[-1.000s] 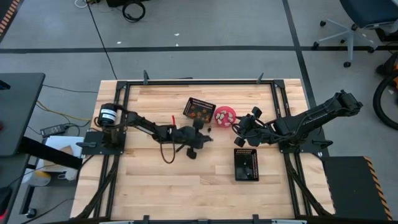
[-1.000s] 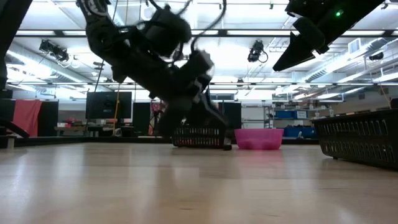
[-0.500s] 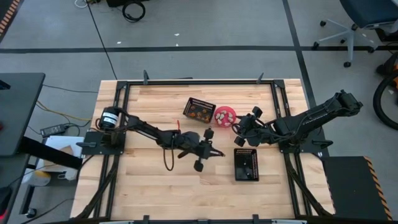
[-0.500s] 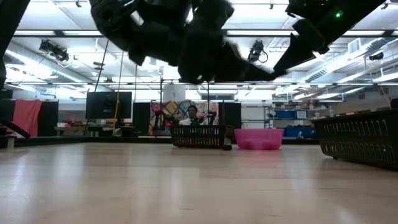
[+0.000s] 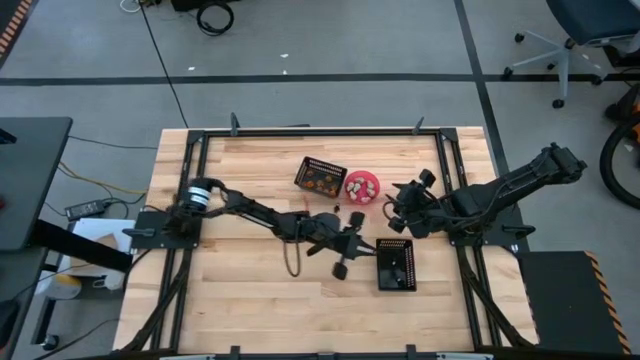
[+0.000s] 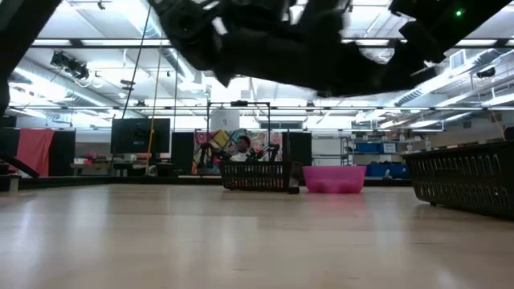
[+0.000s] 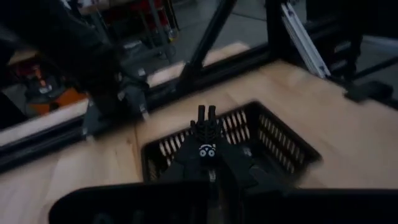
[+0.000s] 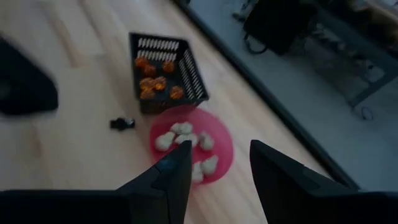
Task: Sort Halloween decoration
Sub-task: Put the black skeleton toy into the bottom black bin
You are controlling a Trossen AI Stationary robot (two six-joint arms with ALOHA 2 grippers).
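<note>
From overhead, the left gripper (image 5: 352, 243) reaches across the wooden table (image 5: 240, 290) toward the black mesh basket (image 5: 395, 264) nearest the front edge, while the right gripper (image 5: 395, 200) hangs just beside the pink bowl (image 5: 362, 185); a second basket (image 5: 320, 176) of orange trinkets (image 5: 320, 180) sits against the bowl. At table height both arms are dark shapes overhead, with bowl and one basket on the far boards and the other basket close at the right edge. The left wrist camera shows its fingers pressed together on a black spider trinket (image 7: 206, 144), held above the basket. The right wrist camera shows its fingers (image 8: 177, 171) spread apart above pale whitish trinkets (image 8: 183, 140) in the bowl; one black trinket (image 8: 122, 123) lies loose on the wood beside it.
</note>
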